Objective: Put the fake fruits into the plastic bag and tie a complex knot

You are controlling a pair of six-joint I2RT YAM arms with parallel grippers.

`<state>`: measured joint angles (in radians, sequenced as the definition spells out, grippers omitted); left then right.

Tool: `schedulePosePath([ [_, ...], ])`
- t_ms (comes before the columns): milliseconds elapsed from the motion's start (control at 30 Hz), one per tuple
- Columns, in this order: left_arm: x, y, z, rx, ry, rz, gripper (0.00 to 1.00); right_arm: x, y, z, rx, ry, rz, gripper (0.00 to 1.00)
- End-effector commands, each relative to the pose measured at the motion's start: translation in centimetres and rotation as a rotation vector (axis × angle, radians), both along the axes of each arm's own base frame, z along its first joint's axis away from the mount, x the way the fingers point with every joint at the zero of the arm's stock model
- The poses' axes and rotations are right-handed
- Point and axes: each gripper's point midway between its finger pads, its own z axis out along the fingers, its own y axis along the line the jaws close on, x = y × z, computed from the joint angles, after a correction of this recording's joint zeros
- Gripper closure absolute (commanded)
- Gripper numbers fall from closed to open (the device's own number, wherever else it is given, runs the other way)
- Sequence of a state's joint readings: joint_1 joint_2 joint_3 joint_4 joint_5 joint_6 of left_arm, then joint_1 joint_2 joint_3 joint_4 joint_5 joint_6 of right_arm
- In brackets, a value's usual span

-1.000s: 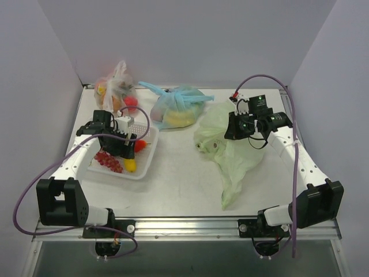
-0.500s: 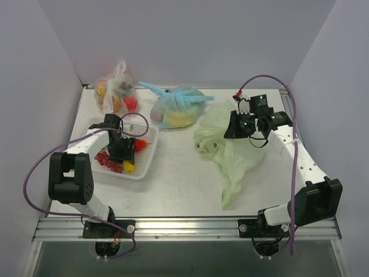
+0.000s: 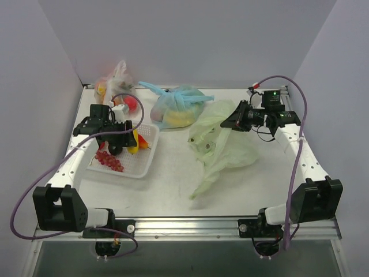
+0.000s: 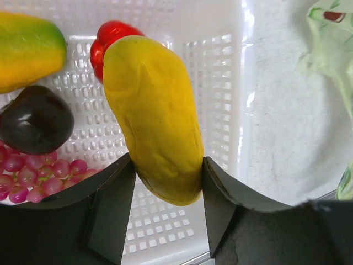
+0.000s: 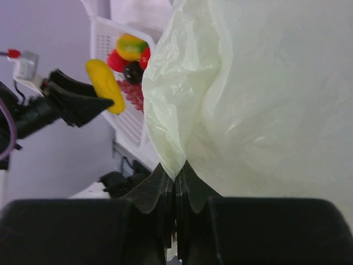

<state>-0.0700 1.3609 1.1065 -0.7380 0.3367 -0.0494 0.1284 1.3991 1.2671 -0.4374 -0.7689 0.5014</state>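
Note:
My left gripper (image 3: 128,140) is shut on the yellow elongated fruit (image 4: 154,116) and holds it above the white basket (image 3: 144,164); it also shows in the right wrist view (image 5: 106,85). In the basket lie the dark red grape bunch (image 3: 108,161), a red piece (image 4: 110,36), a dark round fruit (image 4: 36,118) and a yellow-green fruit (image 4: 27,49). My right gripper (image 3: 235,122) is shut on an edge of the pale green plastic bag (image 3: 222,141) and lifts it; the bag hangs from the jaws in the right wrist view (image 5: 248,94).
A light blue knotted bag (image 3: 179,108) with fruit lies at the back centre. A clear bag (image 3: 115,89) with orange and red fruit stands at the back left. The green bag's tail (image 3: 204,183) trails toward the table's middle front.
My left gripper has lifted out of the basket with the yellow fruit. My right gripper has raised the green bag's edge and moved back; the bag's tail has slid left.

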Motion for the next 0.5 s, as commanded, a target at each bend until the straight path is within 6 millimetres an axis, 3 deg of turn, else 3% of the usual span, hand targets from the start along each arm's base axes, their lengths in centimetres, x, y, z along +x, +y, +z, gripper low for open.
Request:
schedulePosePath([
  [0, 1.0, -1.1, 4.9, -0.069, -0.157, -0.036, 0.77, 0.7, 1.1, 3.8, 0.292, 0.073, -0.043, 1.0],
  [67, 1.0, -1.6, 7.2, -0.096, -0.221, -0.059, 0.77, 1.5, 0.9, 4.4, 0.386, 0.114, -0.083, 1.0],
  [133, 1.2, -2.3, 9.2, -0.132, -0.281, -0.089, 0.77, 1.1, 1.1, 4.0, 0.452, 0.164, -0.079, 1.0],
  [233, 1.7, -3.3, 13.3, -0.186, -0.389, -0.135, 0.77, 1.3, 1.5, 5.2, 0.538, 0.156, -0.068, 1.0],
  [300, 1.5, -4.4, 15.2, -0.221, -0.435, -0.186, 0.77, 1.4, 1.6, 5.5, 0.558, 0.145, -0.059, 1.0],
  [333, 1.3, -5.5, 17.1, -0.254, -0.483, -0.237, 0.77, 1.1, 1.6, 5.0, 0.571, 0.162, -0.043, 1.0],
  [400, 1.0, -7.2, 19.0, -0.268, -0.546, -0.305, 0.77, 2.0, 0.9, 5.1, 0.637, 0.181, -0.051, 1.0],
  [433, 1.0, -7.7, 19.8, -0.256, -0.577, -0.32, 0.78, 2.6, -0.5, 5.1, 0.666, 0.178, -0.065, 1.0],
  [467, 0.4, -9.5, 20.3, -0.261, -0.593, -0.372, 0.78, 3.2, -1.2, 5.4, 0.675, 0.158, -0.074, 1.0],
])
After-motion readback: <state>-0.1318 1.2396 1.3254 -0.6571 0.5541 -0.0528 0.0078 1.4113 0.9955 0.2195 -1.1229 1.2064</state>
